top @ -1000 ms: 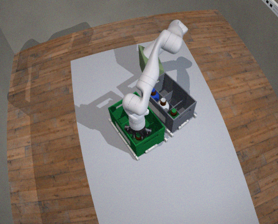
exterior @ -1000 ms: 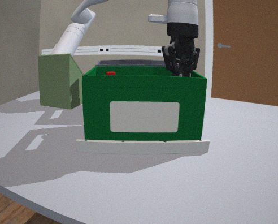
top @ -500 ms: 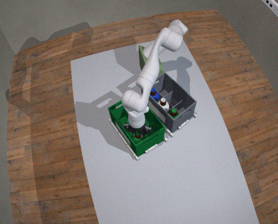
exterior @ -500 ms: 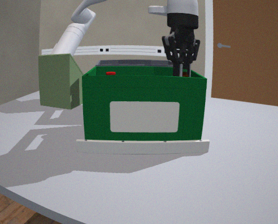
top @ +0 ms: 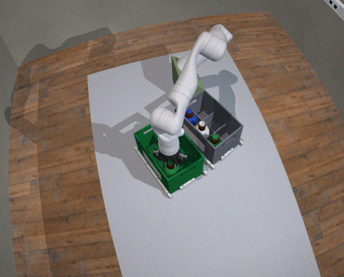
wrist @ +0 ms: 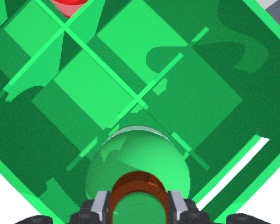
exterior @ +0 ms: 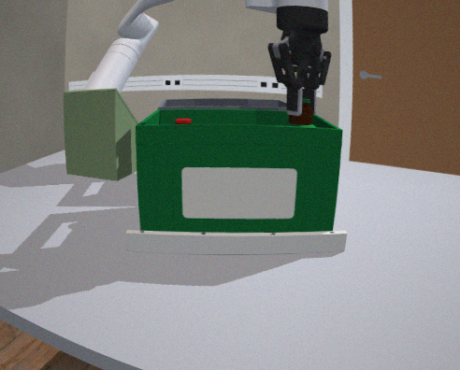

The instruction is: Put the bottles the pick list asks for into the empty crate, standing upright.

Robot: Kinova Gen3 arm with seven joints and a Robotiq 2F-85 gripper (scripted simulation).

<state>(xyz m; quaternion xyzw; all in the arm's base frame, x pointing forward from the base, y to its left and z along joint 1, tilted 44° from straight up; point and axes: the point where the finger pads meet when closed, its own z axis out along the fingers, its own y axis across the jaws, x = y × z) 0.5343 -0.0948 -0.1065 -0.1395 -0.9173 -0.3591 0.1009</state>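
Note:
My gripper (top: 170, 164) (exterior: 302, 106) (wrist: 138, 207) is shut on the brown neck of a green-labelled bottle (top: 170, 168) (exterior: 303, 117) (wrist: 136, 160). The bottle is being lifted upright out of the near corner cell of the green crate (top: 191, 171) (exterior: 161, 187) (wrist: 201, 100), and its neck shows just above the rim. A red-capped bottle (exterior: 183, 120) (wrist: 68, 6) stands in another cell of this crate. The grey crate (top: 228, 145) beside it holds a blue-labelled bottle (top: 190, 117), a white-labelled bottle (top: 203, 128) and a green-labelled bottle (top: 215, 138). The pick list is not in view.
An olive-green box (top: 175, 66) (exterior: 93, 135) stands behind the crates by the arm's base. White rails (exterior: 236, 240) edge the crates' feet. Thin dividers (wrist: 141, 97) split the green crate into cells. A brown door (exterior: 404, 84) is at the back right.

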